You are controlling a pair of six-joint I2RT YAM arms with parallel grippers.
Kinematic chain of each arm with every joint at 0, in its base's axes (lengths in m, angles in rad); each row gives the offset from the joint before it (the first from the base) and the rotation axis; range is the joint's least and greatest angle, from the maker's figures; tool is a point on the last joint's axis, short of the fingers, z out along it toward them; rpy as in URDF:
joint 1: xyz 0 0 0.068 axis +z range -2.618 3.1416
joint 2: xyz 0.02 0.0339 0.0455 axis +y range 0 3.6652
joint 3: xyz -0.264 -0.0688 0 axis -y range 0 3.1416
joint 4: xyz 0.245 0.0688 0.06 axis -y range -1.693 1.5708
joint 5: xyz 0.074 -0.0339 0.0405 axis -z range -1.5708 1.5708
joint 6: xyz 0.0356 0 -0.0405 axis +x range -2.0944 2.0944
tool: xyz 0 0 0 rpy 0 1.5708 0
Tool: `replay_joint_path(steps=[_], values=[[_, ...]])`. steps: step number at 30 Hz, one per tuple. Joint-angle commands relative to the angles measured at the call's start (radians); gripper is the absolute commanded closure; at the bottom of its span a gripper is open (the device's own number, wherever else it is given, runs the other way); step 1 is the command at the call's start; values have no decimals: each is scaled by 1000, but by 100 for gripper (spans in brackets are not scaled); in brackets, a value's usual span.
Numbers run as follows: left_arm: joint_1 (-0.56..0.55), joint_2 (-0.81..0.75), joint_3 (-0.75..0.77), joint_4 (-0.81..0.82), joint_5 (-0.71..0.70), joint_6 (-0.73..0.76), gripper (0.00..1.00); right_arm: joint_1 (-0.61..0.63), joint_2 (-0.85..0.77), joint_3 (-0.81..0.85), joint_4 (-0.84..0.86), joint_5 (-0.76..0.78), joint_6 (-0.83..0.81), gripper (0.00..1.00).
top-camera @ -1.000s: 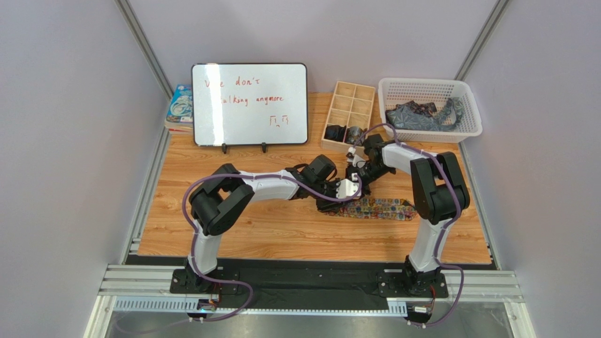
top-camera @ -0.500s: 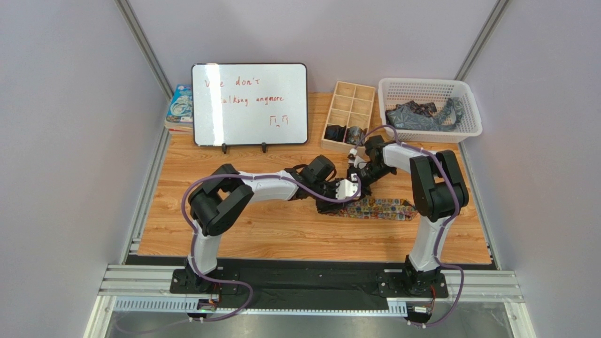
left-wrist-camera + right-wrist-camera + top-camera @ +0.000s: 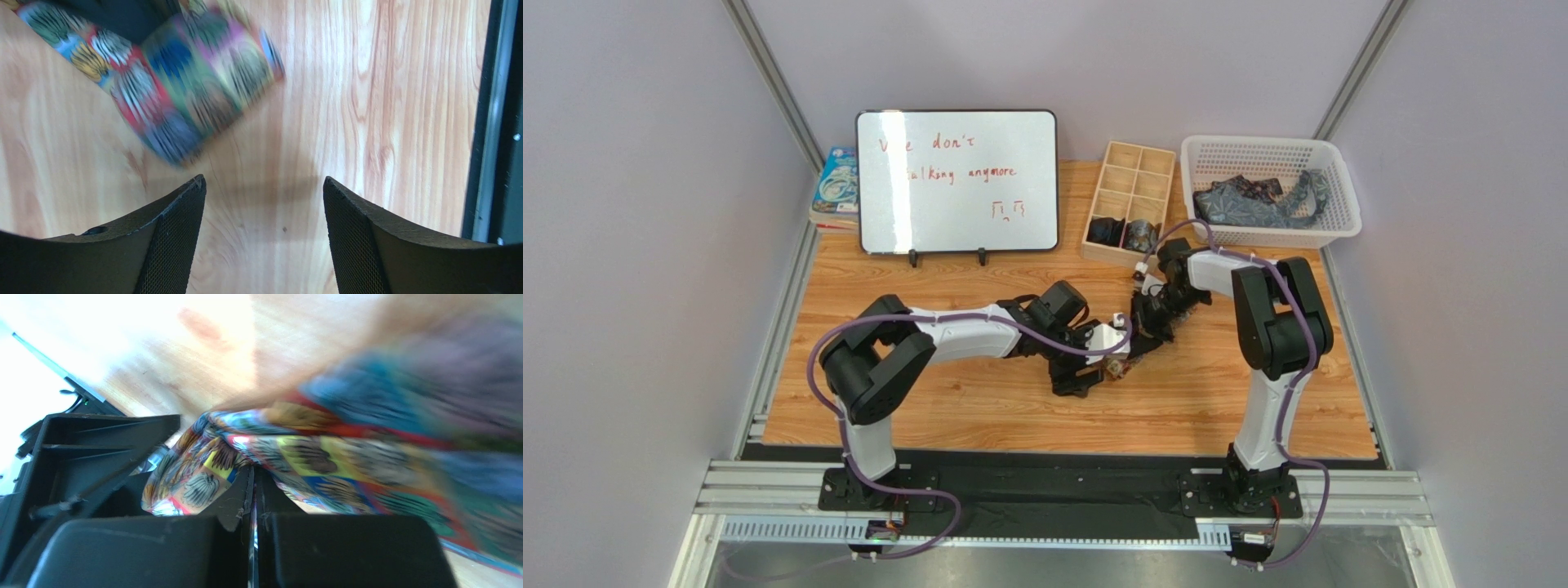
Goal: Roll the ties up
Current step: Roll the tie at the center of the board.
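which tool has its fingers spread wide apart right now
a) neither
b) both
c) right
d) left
d: the left wrist view shows the left tool wide open with nothing between its fingers and the colourful tie beyond them. The right tool is shut, with tie fabric at its tips.

There are two robot arms, the left arm (image 3: 952, 333) and the right arm (image 3: 1277, 319); one multicoloured tie (image 3: 184, 79); one whiteboard (image 3: 957, 181); one wooden compartment box (image 3: 1152, 165) holding two rolled dark ties (image 3: 1107, 230); and one white basket (image 3: 1271, 145) with a heap of dark ties (image 3: 1259, 199) too tangled to count.
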Motion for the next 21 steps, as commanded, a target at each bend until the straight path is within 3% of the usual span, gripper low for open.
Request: replay_joint_path(steps=[1,10,11,21], values=[[30,-75,-46,-14,24,-64,24,-1,54,-2,77,211,-26,100],[47,-170,-114,174,-44,-342,19,33,85,-10,80,227,0,100],[41,-173,-123,197,-50,-361,9,36,87,-22,80,225,6,100],[-42,-115,-203,481,-160,-456,8,82,119,-17,97,196,65,100]])
